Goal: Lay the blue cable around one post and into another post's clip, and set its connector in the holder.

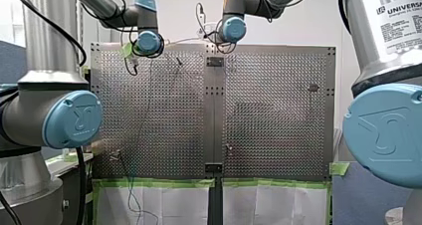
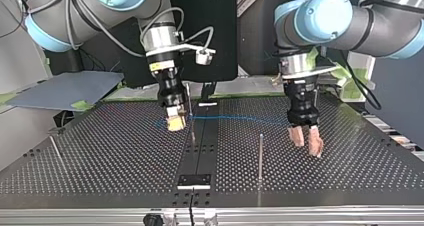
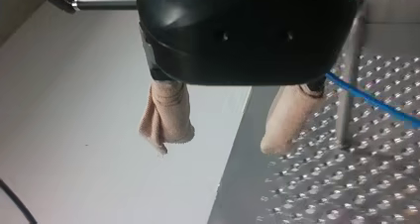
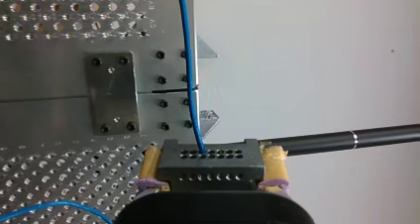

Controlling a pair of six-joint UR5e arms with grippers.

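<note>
In the right wrist view my right gripper (image 4: 213,165) is shut on a black connector block (image 4: 208,157) held between its yellow pads, and the blue cable (image 4: 188,60) leaves the block's top. In the top view that gripper (image 2: 175,122) hangs just above the table beside a thin post (image 2: 192,126). From there the cable (image 2: 235,118) stretches across towards my left gripper (image 2: 306,140). My left gripper (image 3: 218,144) is open, with nothing between its beige pads. The cable (image 3: 366,97) passes a metal post (image 3: 349,85) beside it.
Another upright post (image 2: 260,156) stands nearer the camera in the top view, and a slanted pin (image 2: 56,148) sits at that view's left. A small dark plate (image 2: 194,180) lies on the centre strip. The perforated table (image 1: 268,135) ends at green tape (image 1: 159,182).
</note>
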